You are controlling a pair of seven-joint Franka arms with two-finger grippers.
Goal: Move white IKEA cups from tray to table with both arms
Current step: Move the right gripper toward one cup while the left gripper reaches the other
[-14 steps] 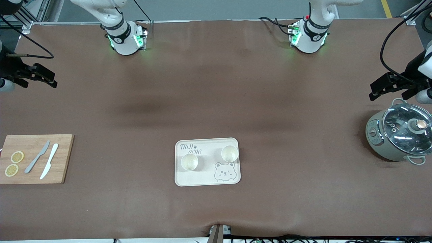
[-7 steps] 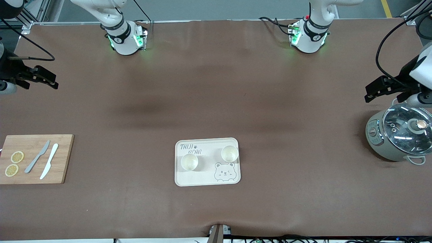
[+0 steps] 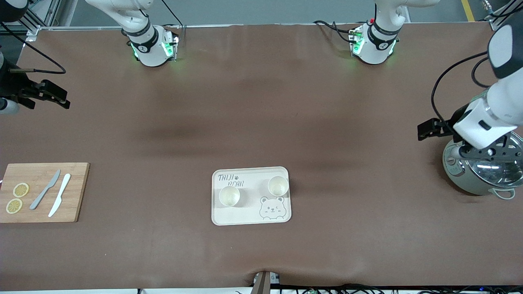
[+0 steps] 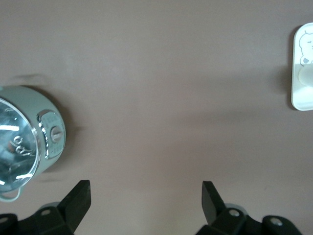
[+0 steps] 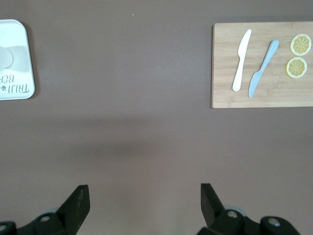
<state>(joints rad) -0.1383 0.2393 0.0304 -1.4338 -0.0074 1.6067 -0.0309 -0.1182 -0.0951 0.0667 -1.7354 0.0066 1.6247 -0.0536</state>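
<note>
Two white IKEA cups stand upright on a cream tray (image 3: 249, 214) with a bear drawing. One cup (image 3: 229, 196) is toward the right arm's end. The other cup (image 3: 278, 185) is toward the left arm's end. My left gripper (image 3: 425, 131) is open and empty, up over bare table beside the grey-green pot (image 3: 470, 179); its jaws stand wide apart in the left wrist view (image 4: 145, 198). My right gripper (image 3: 59, 99) is open and empty over bare table at the right arm's end, also in the right wrist view (image 5: 145, 200). Both are well away from the cups.
The pot has a glass lid (image 3: 496, 167), partly under the left arm's wrist. A wooden cutting board (image 3: 77, 192) at the right arm's end holds a grey knife (image 3: 45, 190), a white knife (image 3: 59, 194) and two lemon slices (image 3: 21, 190). Brown table lies all round the tray.
The left arm has swung in over the pot, and its gripper has moved toward the table's middle. The right gripper has barely moved. The cups and tray are unchanged.
</note>
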